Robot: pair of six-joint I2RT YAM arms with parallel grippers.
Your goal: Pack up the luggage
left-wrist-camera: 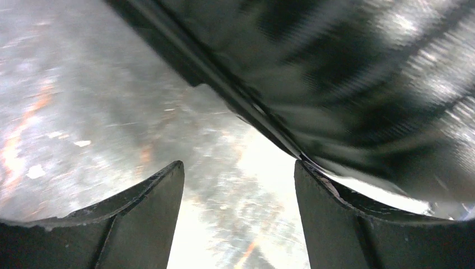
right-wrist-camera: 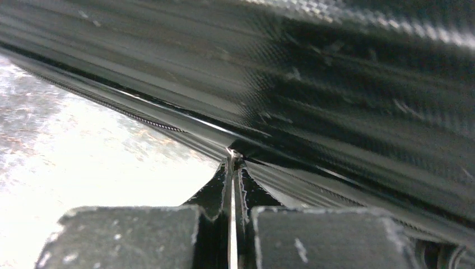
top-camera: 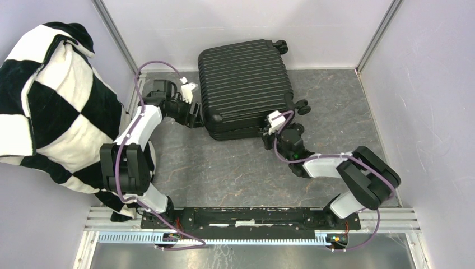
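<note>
Suitcase (top-camera: 245,84) lies closed, far centre of the worktop (top-camera: 224,168). Our left tool (left-wrist-camera: 238,165) gapes empty at its left corner, our right tool (right-wrist-camera: 231,159) is pinched tight at the seam. We'd pull the right one along the seam.

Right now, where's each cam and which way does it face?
Top external: above and behind the bases, looking down; left arm, right arm, luggage, checkered blanket, table.
Left wrist: on the left arm, facing table and the luggage's edge; left gripper open.
Right wrist: on the right arm, facing the luggage's seam; right gripper shut.
Shared: all show the luggage.
</note>
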